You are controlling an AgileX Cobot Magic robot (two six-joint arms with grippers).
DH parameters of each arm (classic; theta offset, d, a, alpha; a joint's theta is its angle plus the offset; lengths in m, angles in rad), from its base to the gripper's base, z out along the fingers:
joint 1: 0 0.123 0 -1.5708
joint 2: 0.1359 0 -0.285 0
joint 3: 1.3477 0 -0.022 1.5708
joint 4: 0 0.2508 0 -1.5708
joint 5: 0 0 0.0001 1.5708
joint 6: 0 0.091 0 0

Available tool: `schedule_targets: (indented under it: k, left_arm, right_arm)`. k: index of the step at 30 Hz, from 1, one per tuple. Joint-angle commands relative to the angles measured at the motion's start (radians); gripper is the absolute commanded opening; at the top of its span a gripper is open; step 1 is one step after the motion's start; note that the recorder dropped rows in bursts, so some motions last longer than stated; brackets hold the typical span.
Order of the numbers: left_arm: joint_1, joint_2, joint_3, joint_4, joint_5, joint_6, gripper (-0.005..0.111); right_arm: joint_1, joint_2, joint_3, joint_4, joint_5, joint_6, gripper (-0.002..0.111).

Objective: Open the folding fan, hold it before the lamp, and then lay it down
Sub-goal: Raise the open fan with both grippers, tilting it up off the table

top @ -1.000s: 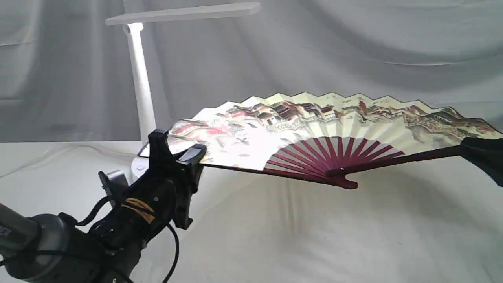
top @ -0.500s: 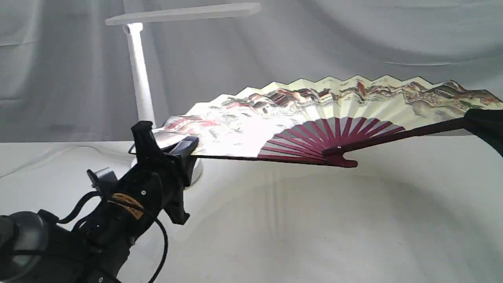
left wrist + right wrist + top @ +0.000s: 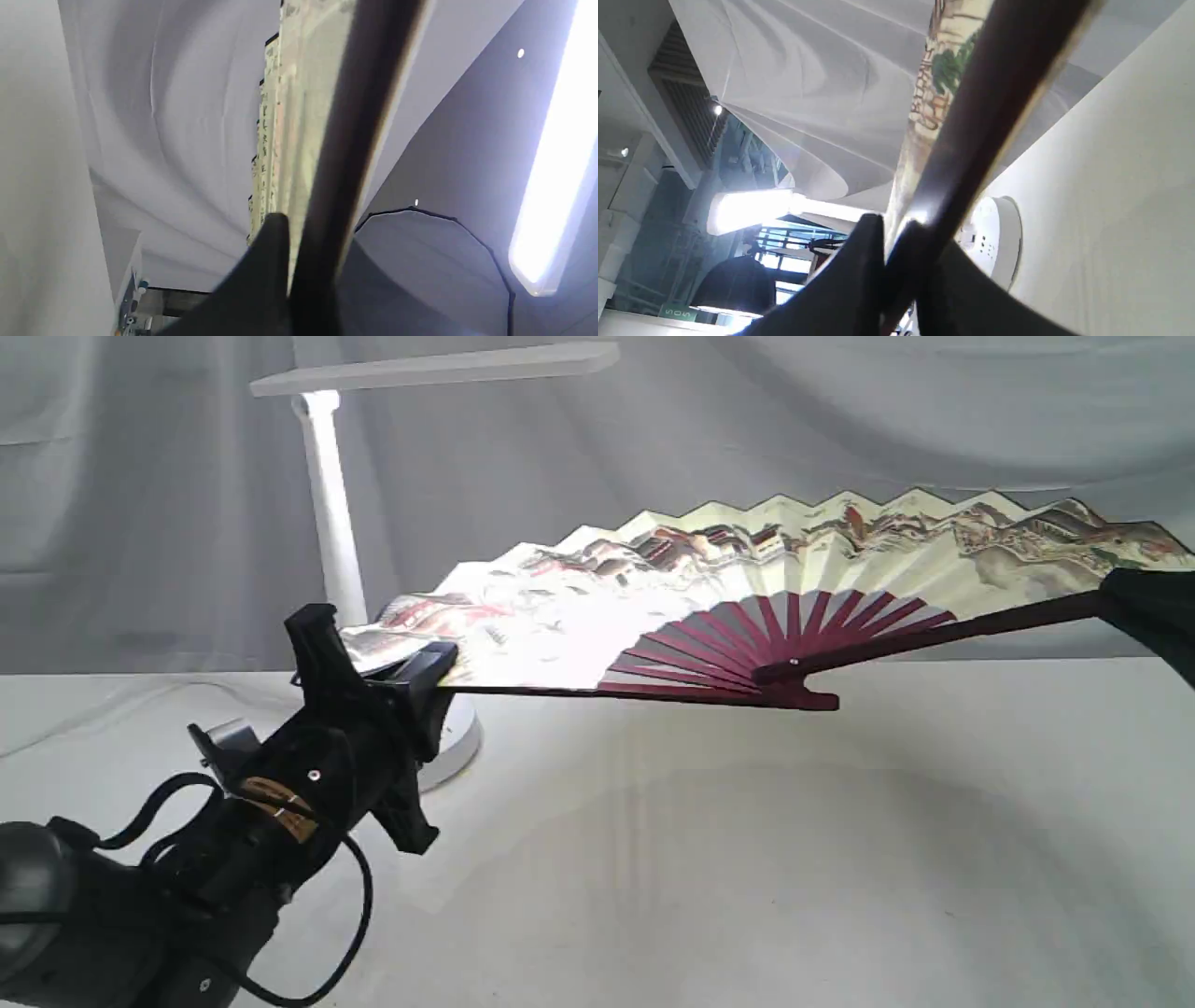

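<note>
Exterior view: the fan [image 3: 709,607] is hanging fully spread above the table [image 3: 747,859], clear of it; its painted face is showing and its pleated edge is tilting upward toward the grey backdrop [image 3: 840,429]. The left pincer [image 3: 378,658] is pinching the outer end of the left guard. The right pincer [image 3: 1134,607], partly cut off by the frame edge, is gripping the right guard. The pivot is sitting between the two pincers as the fan's lowest point. The lamp [image 3: 327,523] is standing upright on the table behind the fan's left end; the left pincer and the fan are partly hiding its base; its flat head is extending horizontally above the fan, well apart from it.

Left wrist view: the left pincer [image 3: 294,261] is pressing its two dark fingers onto the dark guard of the fan [image 3: 303,116]; the pleats are running away edge-on beside the guard; folds of the backdrop are filling the space behind.

Right wrist view: the right pincer [image 3: 889,261] is clamping the guard of the fan [image 3: 985,116]; painted paper is showing beside the guard; the lamp's round base [image 3: 1001,233] is resting on the table [image 3: 1111,186] beyond the fan.
</note>
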Motion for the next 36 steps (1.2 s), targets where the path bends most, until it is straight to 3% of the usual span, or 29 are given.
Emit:
schedule_targets:
  k: [1,17,36]
  left_arm:
    - [0.063,-0.023,-0.001,-0.01,-0.072,-0.128,0.0]
    - [0.109,-0.108,-0.001,-0.016,-0.072,-0.135,0.0]
    - [0.282,-0.173,0.017,0.081,-0.072,-0.201,0.0]
  right_arm:
    - [0.0,-0.005,0.002,-0.027,-0.063,-0.043,0.0]
    - [0.141,-0.109,0.0,-0.027,-0.109,-0.001,0.0]
    - [0.269,-0.14,-0.063,-0.027,-0.244,0.063,0.0]
